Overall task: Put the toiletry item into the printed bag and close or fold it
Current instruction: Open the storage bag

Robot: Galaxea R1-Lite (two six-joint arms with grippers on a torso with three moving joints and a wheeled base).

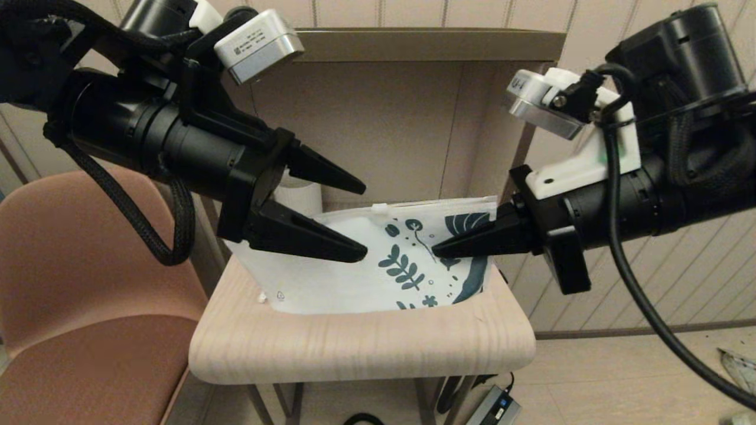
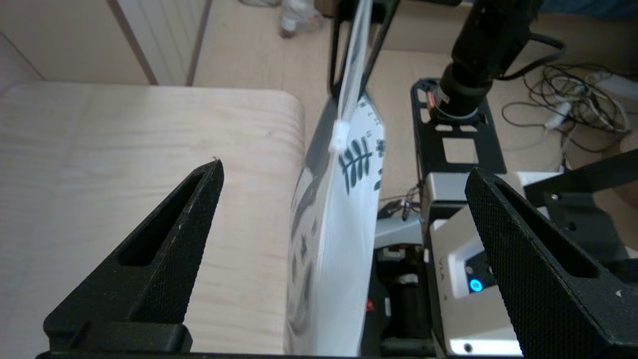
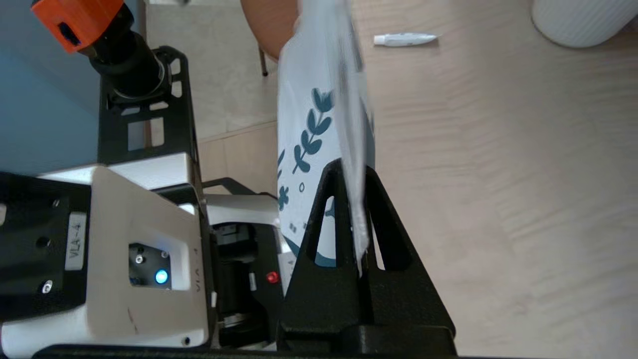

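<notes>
The printed bag (image 1: pixel 331 277), white with dark teal leaves at one end, hangs upright on edge over the wooden table (image 1: pixel 366 348). My right gripper (image 1: pixel 434 252) is shut on its printed end, and the right wrist view shows the bag's (image 3: pixel 319 114) edge pinched between the fingers (image 3: pixel 329 199). My left gripper (image 1: pixel 364 221) is open, its jaws standing on either side of the bag's (image 2: pixel 339 224) plain end without touching it. The toiletry item (image 3: pixel 404 39), a slim white tube, lies on the table beyond the bag. A white zip slider (image 1: pixel 380 208) sits on the top edge.
A ribbed white mug (image 3: pixel 578 20) stands on the table near the tube, partly behind my left gripper in the head view. A brown chair (image 1: pixel 71 283) is to the left of the table. A wall panel rises right behind the table.
</notes>
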